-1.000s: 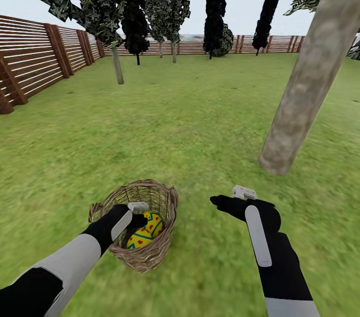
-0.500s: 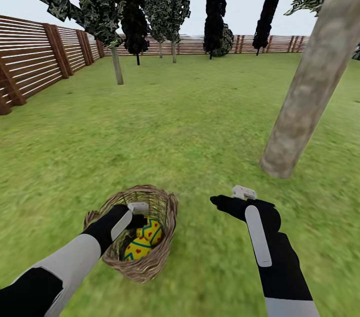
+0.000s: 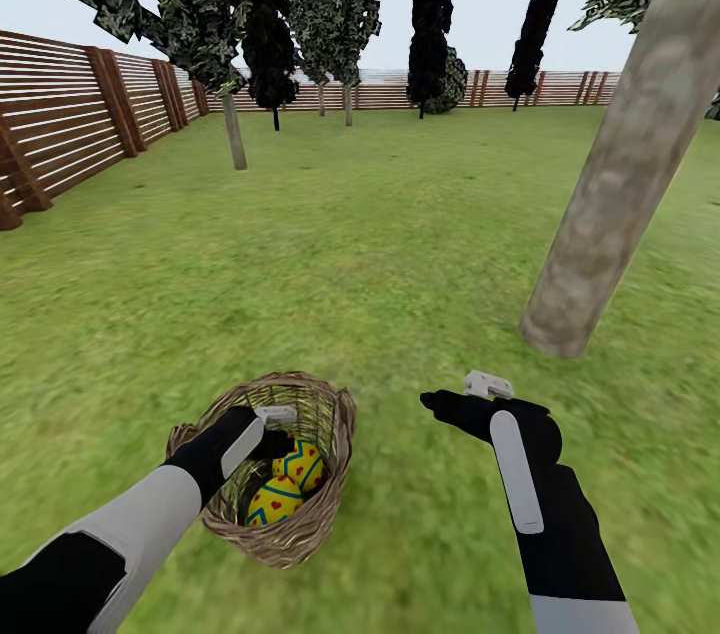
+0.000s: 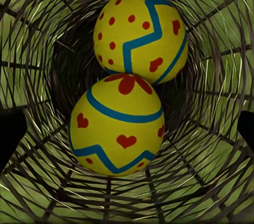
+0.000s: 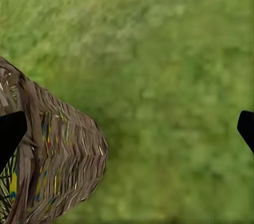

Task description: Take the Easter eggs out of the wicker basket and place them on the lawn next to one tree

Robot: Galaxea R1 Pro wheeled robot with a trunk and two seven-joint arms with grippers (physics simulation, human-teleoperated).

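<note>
The wicker basket (image 3: 300, 539) sits on the lawn (image 3: 380, 244) low in the head view, tipped a little. Two yellow Easter eggs with blue zigzag bands and red marks lie in it, one egg (image 3: 302, 461) resting against the other egg (image 3: 270, 502). My left gripper (image 3: 278, 432) reaches down inside the basket rim just above them. In the left wrist view it is open (image 4: 127, 131), its dark fingertips (image 4: 10, 134) wide apart either side of the nearer egg (image 4: 117, 128), with the farther egg (image 4: 142, 33) beyond. My right gripper (image 3: 447, 404) hovers open over grass to the right of the basket.
A thick grey-brown tree trunk (image 3: 610, 174) rises from the grass right of the basket, its base about an arm's length beyond my right gripper. The right wrist view catches the basket's outer wall (image 5: 58, 155). A slatted wooden fence (image 3: 70, 114) and dark narrow trees (image 3: 432, 14) stand far off.
The basket has shifted slightly nearer and to the left around my left gripper, and the two eggs now show more fully. Both arms hold about the same place.
</note>
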